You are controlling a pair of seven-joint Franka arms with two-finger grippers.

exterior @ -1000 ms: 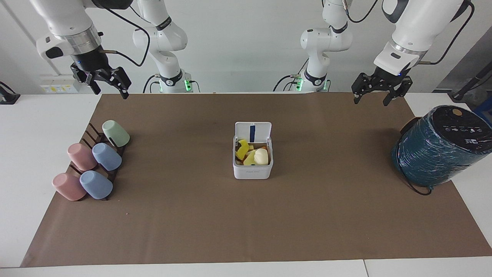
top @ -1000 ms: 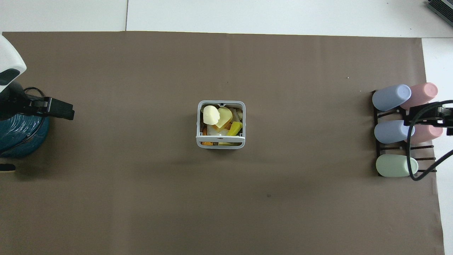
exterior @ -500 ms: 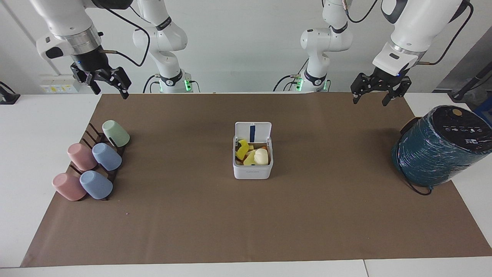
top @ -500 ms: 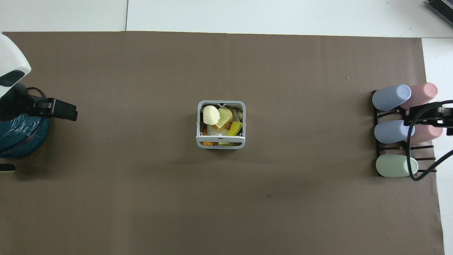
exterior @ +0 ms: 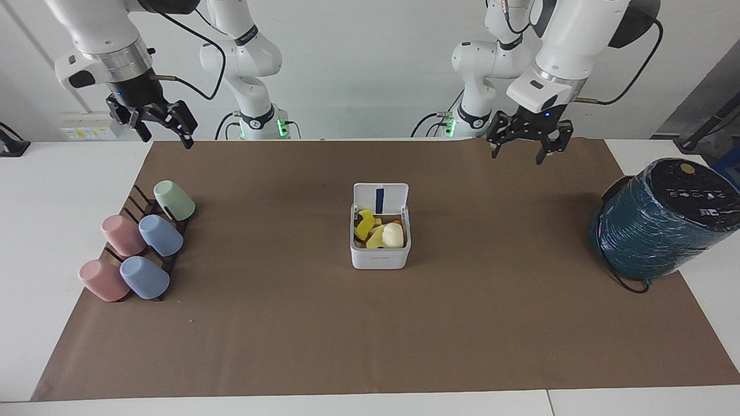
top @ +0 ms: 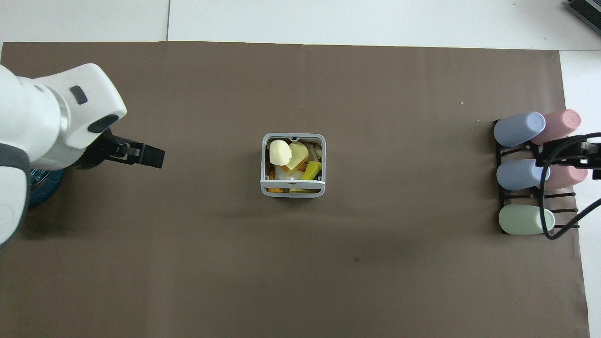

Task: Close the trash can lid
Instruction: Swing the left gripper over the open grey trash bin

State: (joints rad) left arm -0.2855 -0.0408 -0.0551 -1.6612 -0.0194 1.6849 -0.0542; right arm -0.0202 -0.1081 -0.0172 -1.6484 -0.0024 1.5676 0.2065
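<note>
trash can (exterior: 380, 247): mid-frame on the table, lid (exterior: 380, 197) standing upright, open
left gripper (exterior: 525, 145): upper right, fingers spread, empty
right gripper (exterior: 160, 128): upper left, waiting, fingers apart
step: approach, I'd guess
next: push lid down

white trash can (exterior: 380, 254) with grey lettering, white lid (exterior: 380, 198) with blue strip, yellow, cream and orange scraps (exterior: 378, 231) inside, brown mat (exterior: 370, 323), teal wrapped spool (exterior: 659, 222) with black top, cups (exterior: 141, 245) were pink, blue, pale green, black rack (top: 535, 197), white table (exterior: 34, 231)
</note>
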